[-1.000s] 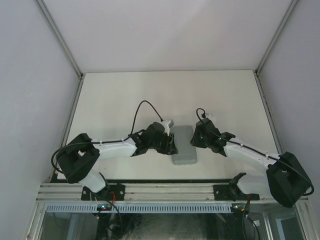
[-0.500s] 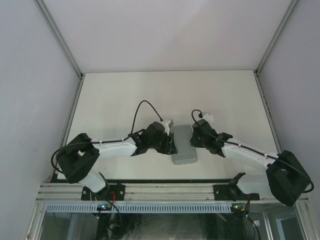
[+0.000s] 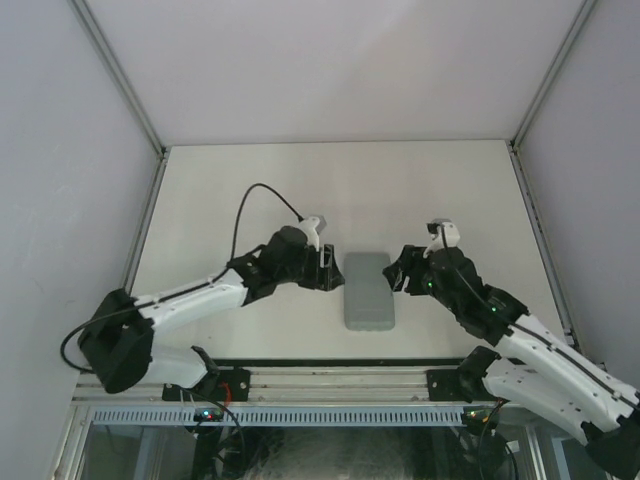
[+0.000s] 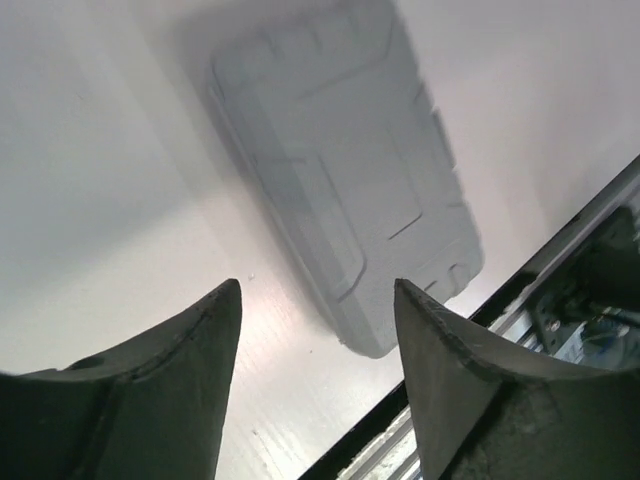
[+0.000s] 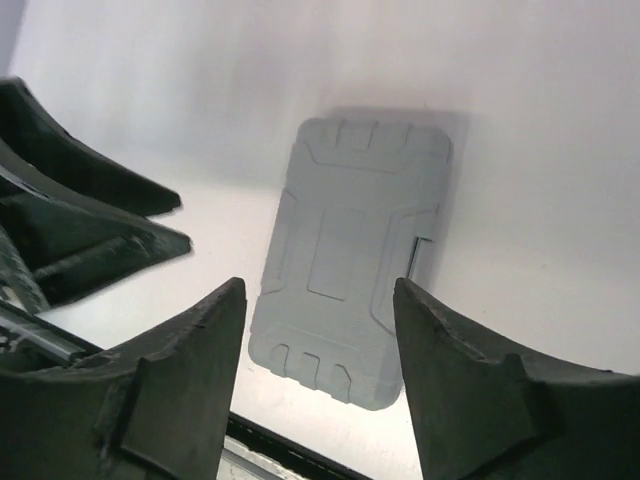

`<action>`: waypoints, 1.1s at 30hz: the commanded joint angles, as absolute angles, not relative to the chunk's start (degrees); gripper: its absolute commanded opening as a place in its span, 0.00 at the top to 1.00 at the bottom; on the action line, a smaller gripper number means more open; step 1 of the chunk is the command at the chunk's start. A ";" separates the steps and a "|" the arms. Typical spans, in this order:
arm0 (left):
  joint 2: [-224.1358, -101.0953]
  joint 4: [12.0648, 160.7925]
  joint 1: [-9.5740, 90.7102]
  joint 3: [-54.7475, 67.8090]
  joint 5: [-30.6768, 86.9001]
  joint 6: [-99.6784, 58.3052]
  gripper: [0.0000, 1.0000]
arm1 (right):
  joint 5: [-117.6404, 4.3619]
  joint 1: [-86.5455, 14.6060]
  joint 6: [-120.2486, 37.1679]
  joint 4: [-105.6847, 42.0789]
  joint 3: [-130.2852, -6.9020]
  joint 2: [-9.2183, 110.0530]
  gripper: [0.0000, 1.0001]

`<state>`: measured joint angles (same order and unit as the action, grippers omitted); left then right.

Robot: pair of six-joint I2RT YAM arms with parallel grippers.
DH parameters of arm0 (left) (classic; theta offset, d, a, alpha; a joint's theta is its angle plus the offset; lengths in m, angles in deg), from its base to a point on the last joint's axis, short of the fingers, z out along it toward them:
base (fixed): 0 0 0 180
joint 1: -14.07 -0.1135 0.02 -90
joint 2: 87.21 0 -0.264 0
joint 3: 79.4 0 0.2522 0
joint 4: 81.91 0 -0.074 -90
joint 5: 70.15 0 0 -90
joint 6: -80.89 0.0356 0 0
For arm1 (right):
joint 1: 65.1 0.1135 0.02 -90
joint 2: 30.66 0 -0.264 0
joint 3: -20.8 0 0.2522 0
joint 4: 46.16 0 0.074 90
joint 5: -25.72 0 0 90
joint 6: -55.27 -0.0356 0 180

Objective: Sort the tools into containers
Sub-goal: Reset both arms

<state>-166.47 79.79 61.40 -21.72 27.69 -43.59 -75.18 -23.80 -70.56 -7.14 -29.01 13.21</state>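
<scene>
Drawn back from the shut tool case [image 3: 368, 291], left pincer [image 4: 316, 290] and right pincer [image 5: 318, 285] are held open, empty; sorting is judged finished.

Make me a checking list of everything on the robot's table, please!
Surface: white table, plain and flat.
Job's things: grey tool case, shut, lying flat between the pincers; tools: nothing seen.
Clutter: nothing seen.
Grippers: left pincer open and empty, beside the case; right pincer open and empty, on the other side; neither touches it.
Cables: black cable arches up behind the left pincer.
Surroundings: white walls; metal rail along the near edge.
</scene>
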 commanded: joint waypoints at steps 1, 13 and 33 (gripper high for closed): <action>-155.79 72.21 59.77 -14.20 20.17 -38.65 0.30 | -78.36 -24.05 -67.09 -4.70 -31.01 4.77 0.37; -128.34 60.18 59.45 -19.26 -6.46 -38.79 0.00 | -89.62 -24.14 -66.74 4.35 -30.47 -12.01 0.00; -114.54 43.07 59.47 -22.77 -26.64 -46.51 0.00 | -91.91 -23.20 -65.30 3.85 -28.05 -18.08 0.00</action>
<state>-113.40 43.59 59.67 -22.81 -23.61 -44.90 -91.26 -23.69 -66.87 5.77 -28.47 -17.19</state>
